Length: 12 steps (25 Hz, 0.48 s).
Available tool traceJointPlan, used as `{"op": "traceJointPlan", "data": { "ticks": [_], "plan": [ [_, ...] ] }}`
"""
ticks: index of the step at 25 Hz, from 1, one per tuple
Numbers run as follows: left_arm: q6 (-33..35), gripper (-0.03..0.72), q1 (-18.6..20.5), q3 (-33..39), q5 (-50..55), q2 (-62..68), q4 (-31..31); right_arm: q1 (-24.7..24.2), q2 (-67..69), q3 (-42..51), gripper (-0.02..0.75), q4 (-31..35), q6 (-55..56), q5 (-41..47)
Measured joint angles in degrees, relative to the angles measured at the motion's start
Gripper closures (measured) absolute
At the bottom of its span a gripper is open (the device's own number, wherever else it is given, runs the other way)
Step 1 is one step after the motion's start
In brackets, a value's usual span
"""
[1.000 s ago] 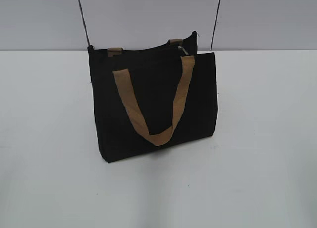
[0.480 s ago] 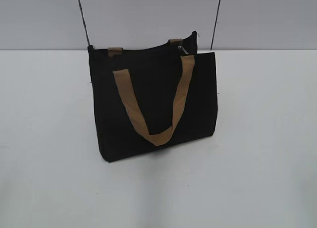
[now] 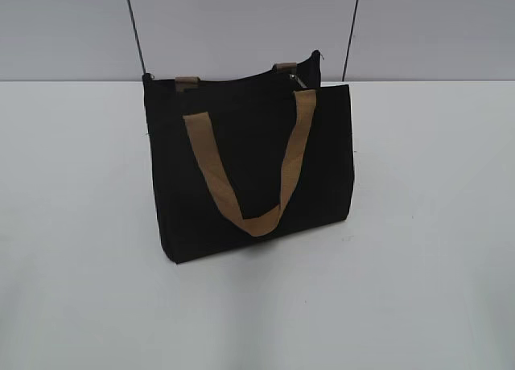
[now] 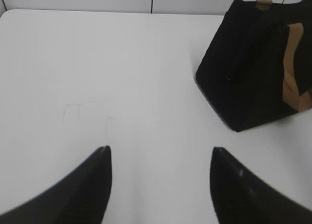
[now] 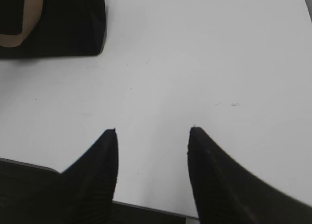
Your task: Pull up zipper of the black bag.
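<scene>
Both grippers, left gripper [image 4: 161,153] and right gripper [image 5: 152,131], hover wide-jawed and empty over the white table [image 3: 434,225], near the upright black bag [image 3: 249,169], zipper [image 3: 296,80] pull at its far-right top.

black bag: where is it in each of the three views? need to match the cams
Exterior view: black bag stands upright at centre, on the white table.
Left wrist view: upper right corner, far from the open left gripper.
Right wrist view: upper left corner, cut by the frame; right gripper open.
Shared landmark: the tan handle on the bag's front face.
</scene>
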Motion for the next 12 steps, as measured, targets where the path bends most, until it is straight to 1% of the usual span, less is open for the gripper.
{"op": "traceJointPlan", "data": {
  "ticks": [6,12],
  "plan": [
    [0.0,0.211,0.0,0.0,-0.3,0.0,0.0,1.2,0.0,0.0,0.368,-0.2,0.3,-0.1],
    [0.0,0.211,0.0,0.0,-0.3,0.0,0.0,1.2,0.0,0.0,0.368,-2.8,4.3,-0.4]
  ]
}}
